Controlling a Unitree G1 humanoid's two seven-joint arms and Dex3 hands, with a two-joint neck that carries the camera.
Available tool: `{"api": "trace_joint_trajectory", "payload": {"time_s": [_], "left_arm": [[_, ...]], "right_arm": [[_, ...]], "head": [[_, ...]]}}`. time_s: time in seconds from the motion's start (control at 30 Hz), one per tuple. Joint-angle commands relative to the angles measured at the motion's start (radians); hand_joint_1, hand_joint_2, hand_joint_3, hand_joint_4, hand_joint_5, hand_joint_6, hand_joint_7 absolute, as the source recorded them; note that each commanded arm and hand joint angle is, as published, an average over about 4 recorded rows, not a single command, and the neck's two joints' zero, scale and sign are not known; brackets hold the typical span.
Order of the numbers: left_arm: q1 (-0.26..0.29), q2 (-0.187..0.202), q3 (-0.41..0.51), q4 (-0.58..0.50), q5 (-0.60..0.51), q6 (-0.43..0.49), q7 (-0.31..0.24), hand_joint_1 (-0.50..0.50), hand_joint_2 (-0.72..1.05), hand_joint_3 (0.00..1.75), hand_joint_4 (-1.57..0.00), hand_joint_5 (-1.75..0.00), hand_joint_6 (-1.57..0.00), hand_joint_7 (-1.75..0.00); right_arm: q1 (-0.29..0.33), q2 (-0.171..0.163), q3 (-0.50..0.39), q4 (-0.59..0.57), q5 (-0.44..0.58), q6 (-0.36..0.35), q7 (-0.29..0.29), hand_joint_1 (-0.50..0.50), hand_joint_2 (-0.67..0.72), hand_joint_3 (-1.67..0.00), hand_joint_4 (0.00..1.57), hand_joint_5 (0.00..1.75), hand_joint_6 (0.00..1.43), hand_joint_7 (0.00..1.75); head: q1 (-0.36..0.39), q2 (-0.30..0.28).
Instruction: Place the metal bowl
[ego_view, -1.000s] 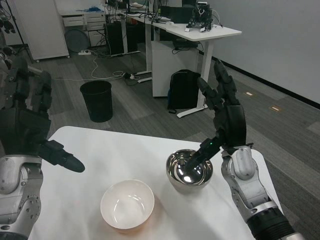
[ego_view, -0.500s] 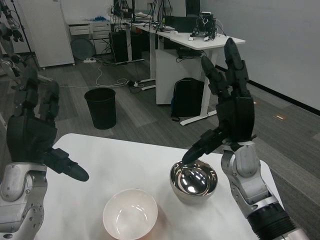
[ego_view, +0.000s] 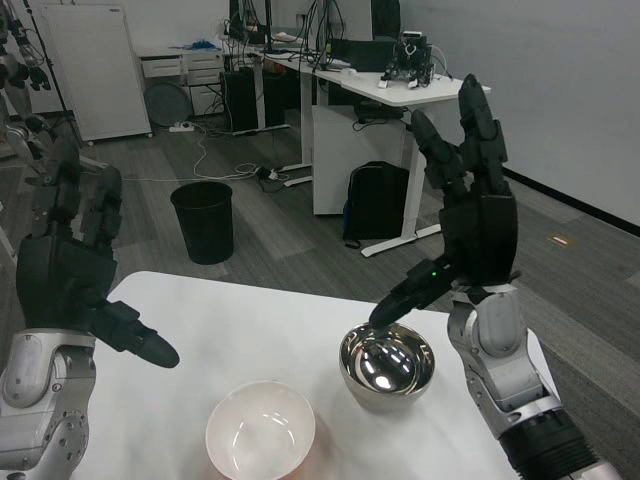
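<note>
White table (ego_view: 250, 330) fills the near field, its far edge curving from left to right, with bare surface left and far of the bowls; the metal bowl (ego_view: 387, 366) stands upright right of centre, with table showing between it and the right edge; a white bowl (ego_view: 260, 430) sits near and left of it, the two apart; against a second ago the right hand (ego_view: 470, 235) has lifted, its thumb tip out of the metal bowl and now just above the far rim, while the view itself has tilted up; that right hand is raised, palm toward the left, fingers (ego_view: 478, 120) spread wide and pointing up, holding nothing; the left hand (ego_view: 70, 270) hovers over the table's left side, fingers apart and upright, thumb stretched toward the middle, also holding nothing, well apart from both bowls; a black bin (ego_view: 203, 220) stands on the floor beyond the far edge
</note>
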Motion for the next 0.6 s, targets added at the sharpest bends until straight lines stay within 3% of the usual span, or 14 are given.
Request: {"api": "trace_joint_trajectory", "payload": {"time_s": [0.03,0.6], "left_arm": [[0.011,0.003,0.003,0.004,-0.001,-0.012,-0.003,-0.5,-0.72,0.0,0.0,-0.1,0.0,0.0],[0.034,0.026,0.011,-0.01,-0.027,-0.013,-0.003,-0.5,-0.72,0.0,0.0,-0.1,0.0,0.0]], "right_arm": [[0.001,-0.003,-0.001,-0.005,0.007,-0.004,-0.002,-0.46,0.72,0.0,0.0,0.0,0.0,0.0],[0.006,0.022,0.034,0.014,0.011,-0.006,0.0,-0.46,0.72,0.0,0.0,0.0,0.0,0.0]], "head": [[0.001,0.001],[0.032,0.005]]}}
